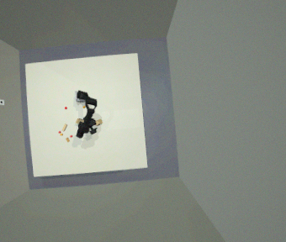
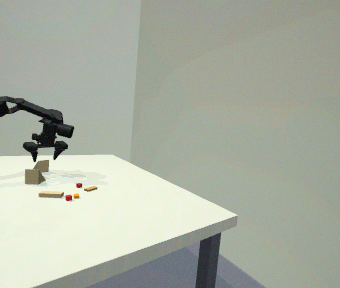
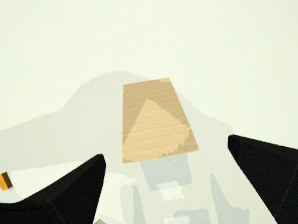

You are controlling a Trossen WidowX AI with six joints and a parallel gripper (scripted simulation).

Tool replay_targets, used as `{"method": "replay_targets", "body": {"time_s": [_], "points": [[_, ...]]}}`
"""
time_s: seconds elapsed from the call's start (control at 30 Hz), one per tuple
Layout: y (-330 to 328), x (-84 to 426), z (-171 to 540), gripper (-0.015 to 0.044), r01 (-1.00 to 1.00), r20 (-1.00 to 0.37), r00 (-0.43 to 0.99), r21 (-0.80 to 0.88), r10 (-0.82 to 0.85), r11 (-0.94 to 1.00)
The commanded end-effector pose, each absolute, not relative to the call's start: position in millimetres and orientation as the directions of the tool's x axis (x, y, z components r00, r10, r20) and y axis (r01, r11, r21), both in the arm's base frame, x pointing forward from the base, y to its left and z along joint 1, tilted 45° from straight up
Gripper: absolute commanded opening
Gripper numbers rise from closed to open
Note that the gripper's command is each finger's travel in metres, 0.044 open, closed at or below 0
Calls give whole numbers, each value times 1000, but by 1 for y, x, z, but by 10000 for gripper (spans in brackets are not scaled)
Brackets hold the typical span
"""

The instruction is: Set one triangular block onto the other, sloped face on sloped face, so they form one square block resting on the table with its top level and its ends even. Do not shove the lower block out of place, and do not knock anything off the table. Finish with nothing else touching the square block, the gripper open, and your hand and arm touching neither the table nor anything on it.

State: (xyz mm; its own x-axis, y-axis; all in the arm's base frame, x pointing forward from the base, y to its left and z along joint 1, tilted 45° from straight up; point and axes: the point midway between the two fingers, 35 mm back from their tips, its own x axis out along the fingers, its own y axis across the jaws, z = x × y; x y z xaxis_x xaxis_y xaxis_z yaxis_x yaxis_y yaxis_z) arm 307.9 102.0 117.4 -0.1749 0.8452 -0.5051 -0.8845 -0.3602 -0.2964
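Where our wide, empty pincer (image 1: pixel 90 125) (image 2: pixel 45 158) (image 3: pixel 166 151) hangs: above the bench (image 1: pixel 120 92) (image 2: pixel 143 225) (image 3: pixel 240 50).
Farther block (image 1: pixel 99 122) (image 2: pixel 43 165) (image 3: pixel 155 120): ahead of our fingertips in the wrist view, long axis pointing away.
Other block (image 1: pixel 79 121) (image 2: pixel 32 176) (image 3: pixel 101 221): apart, behind our left-of-view fingertip.
Room: bench edges well off.

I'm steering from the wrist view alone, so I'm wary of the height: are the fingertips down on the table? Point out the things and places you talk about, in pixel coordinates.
Observer: No. The exterior view shows the gripper (image 1: pixel 93 126) (image 2: pixel 45 159) (image 3: pixel 166 151) hanging above the tabletop.

Operator: Is anything small lying about outside my picture?

Observer: Yes, the exterior view shows two red cubes, one (image 1: pixel 71 136) (image 2: pixel 79 185) beside a small wooden piece (image 1: pixel 67 139) (image 2: pixel 91 188), the other (image 1: pixel 59 132) (image 2: pixel 68 197) by a longer wooden strip (image 1: pixel 64 127) (image 2: pixel 51 194).
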Motion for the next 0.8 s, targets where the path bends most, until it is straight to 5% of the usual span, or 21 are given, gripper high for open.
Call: {"method": "replay_targets", "body": {"time_s": [0.0,0.77], "points": [[110,305,113,440,-885,-494,-186,-292,849,-364],[142,294,96,440,-873,-459,-223,-299,860,-386]]}}
